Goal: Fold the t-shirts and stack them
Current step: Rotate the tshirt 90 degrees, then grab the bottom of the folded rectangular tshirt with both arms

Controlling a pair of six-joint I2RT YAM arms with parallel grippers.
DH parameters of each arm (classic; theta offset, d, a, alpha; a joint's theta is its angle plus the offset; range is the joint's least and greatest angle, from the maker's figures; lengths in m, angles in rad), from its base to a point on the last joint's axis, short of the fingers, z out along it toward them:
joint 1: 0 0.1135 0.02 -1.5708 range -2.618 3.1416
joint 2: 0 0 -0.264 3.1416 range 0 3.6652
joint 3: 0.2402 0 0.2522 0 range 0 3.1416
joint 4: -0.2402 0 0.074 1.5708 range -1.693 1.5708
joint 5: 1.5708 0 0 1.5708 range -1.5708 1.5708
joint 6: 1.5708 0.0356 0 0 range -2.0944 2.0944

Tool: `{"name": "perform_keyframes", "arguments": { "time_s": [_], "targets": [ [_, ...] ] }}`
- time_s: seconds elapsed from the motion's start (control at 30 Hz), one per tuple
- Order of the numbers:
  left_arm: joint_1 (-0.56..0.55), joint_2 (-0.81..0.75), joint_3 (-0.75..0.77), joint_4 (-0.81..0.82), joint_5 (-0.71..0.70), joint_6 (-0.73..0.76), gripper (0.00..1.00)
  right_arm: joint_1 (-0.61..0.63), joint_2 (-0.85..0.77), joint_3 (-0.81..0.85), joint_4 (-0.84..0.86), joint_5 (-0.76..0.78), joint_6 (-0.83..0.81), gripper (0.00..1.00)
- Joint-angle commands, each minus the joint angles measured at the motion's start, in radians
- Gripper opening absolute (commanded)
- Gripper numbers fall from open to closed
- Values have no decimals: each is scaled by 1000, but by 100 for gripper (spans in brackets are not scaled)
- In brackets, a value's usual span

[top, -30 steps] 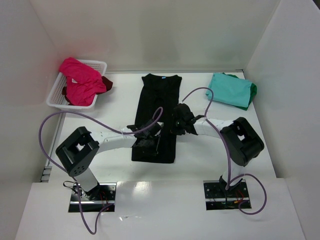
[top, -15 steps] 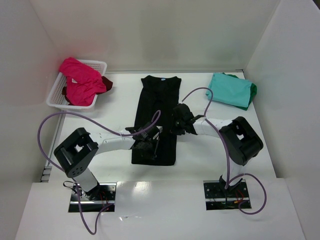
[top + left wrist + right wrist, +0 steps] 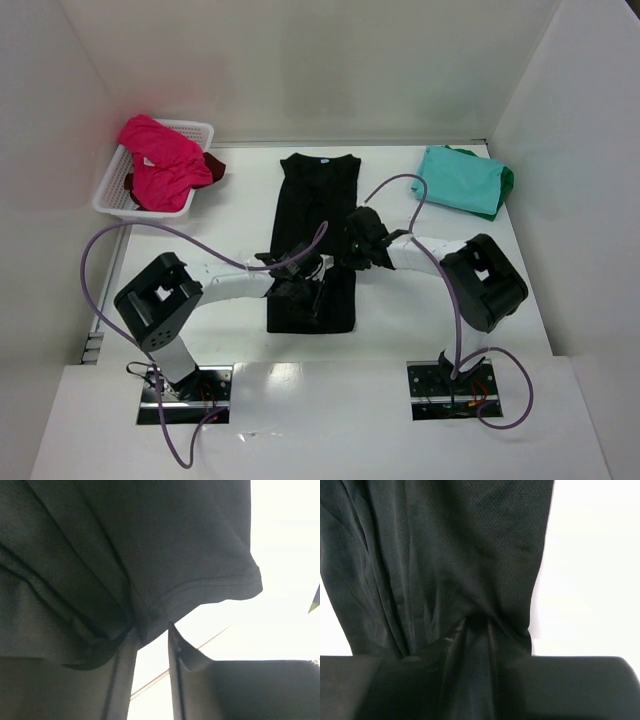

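Working on the black cloth t-shirt (image 3: 315,195), you are dealing with a long narrow strip, its sides already folded in. It is lying flat on the table to the right of the white plastic lattice basket (image 3: 108,196), with its collar end level with the basket and its hem end nearer to you than the basket.

The left gripper (image 3: 305,292) is sitting over that hem end. In its wrist view the fingers (image 3: 120,680) are standing a slit apart with the stitched hem bunching into the slit, and I cannot tell whether they are biting or letting go. The right gripper (image 3: 358,240) is resting about midway along the strip, on the edge away from the basket. Creases are converging between its tips in its wrist view, but it is letting go of the cloth.

The fabric is looking thin, light and limp, a fine mesh knit. I am expecting it to sag from any single hold and its layers to slide over one another. You are likely better off taking the hem corners, where the stitching is giving some body, and catching every layer in the pinch.

A folded teal cloth t-shirt (image 3: 460,180) is lying beyond the black one, far from the basket. A crumpled magenta-pink cloth t-shirt (image 3: 160,160) is filling the basket itself.
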Motion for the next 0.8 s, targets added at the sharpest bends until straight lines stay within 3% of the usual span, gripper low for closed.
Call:
{"name": "perform_keyframes", "arguments": {
  "time_s": [0.0,0.13,0.2,0.23,0.33,0.43,0.6,0.77],
  "targets": [
    [-5,-77,88,-85,-67,44,51,7,-138,12,-54,55,-5,41],
    [3,-230,176,-129,-128,61,73,-2,-319,-45,-124,64,8,71],
    [21,-328,180,-130,-203,44,94,-2,-435,-98,-160,64,37,95],
    [21,-386,169,-135,-241,33,99,-2,-471,-138,-181,71,55,100],
    [57,-538,66,-151,-365,-44,100,-2,-598,-284,-193,64,151,100],
    [137,-607,-24,-151,-325,-100,100,2,-681,-416,-153,-23,248,100],
    [186,-614,-142,-124,-274,-153,100,36,-721,-486,-145,-53,278,100],
    [236,-572,-212,-97,-203,-168,100,45,-634,-486,-128,-115,227,100]
  ]
}}
